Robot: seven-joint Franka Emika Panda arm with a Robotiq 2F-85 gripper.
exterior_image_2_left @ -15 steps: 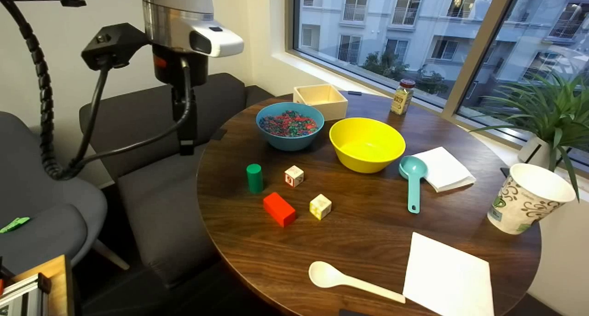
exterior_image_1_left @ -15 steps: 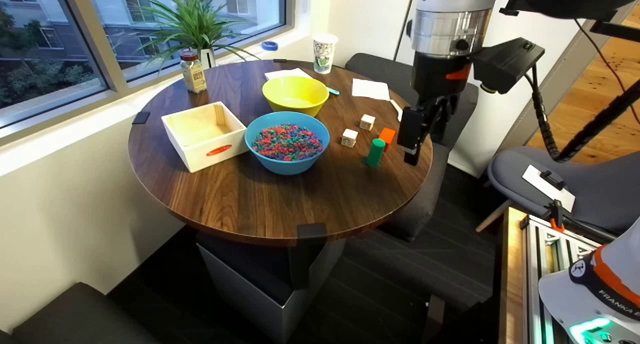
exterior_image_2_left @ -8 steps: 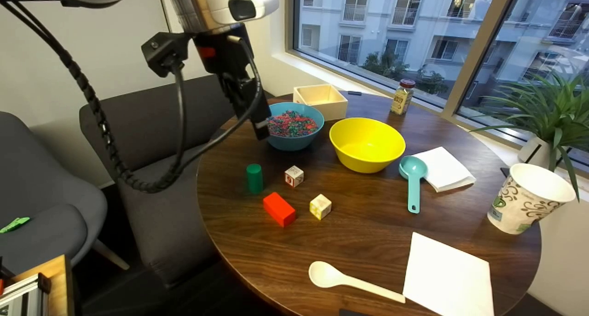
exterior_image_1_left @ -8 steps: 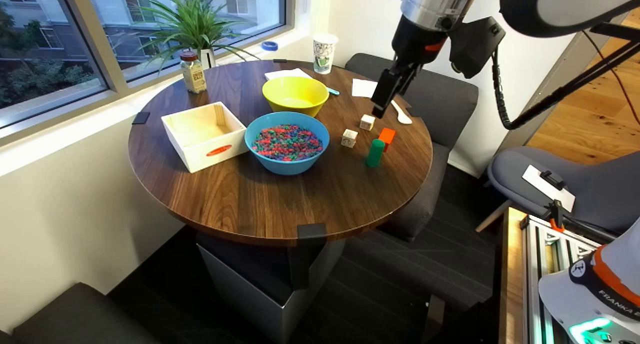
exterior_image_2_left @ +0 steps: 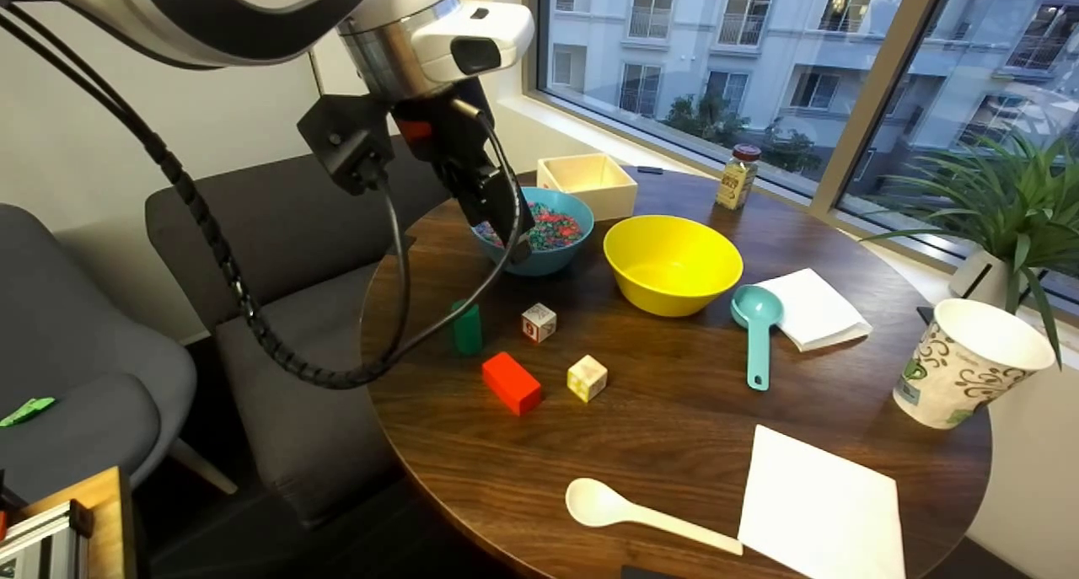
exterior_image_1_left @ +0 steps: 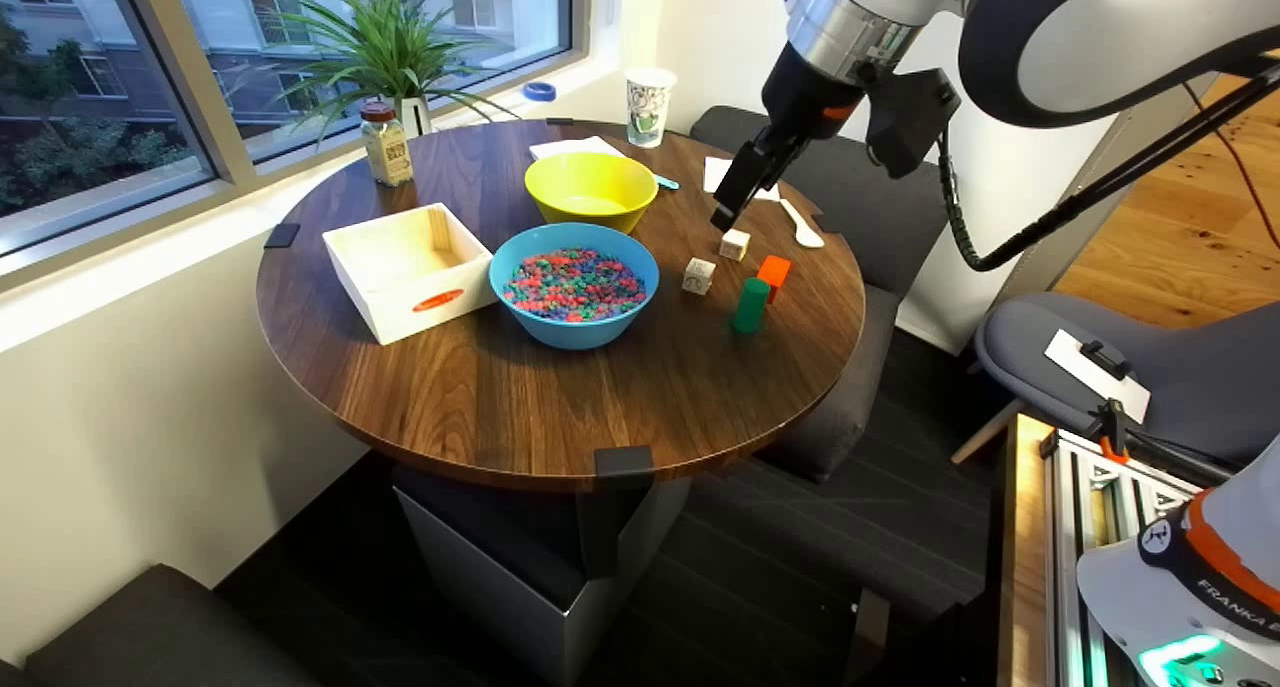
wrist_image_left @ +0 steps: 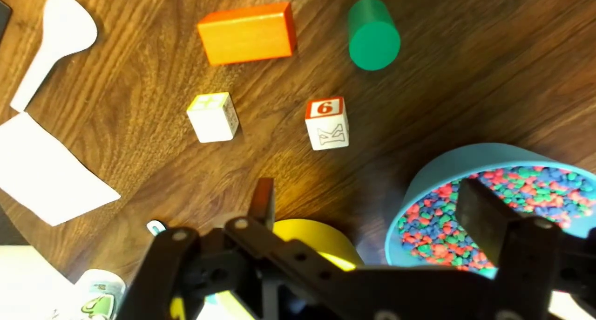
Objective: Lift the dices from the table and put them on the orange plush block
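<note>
Round table, blue bowl on it. My gripper hangs tilted over the table, fingers wide apart, one overlapping the bowl in the wrist view. Orange plush block lies flat below me, well apart from the bowl, long axis slanting past it. Near die, closer to the bowl, and far die: both on the table, below my fingers, past them in wrist view; near die's red-framed face turned away from the bowl.
</note>
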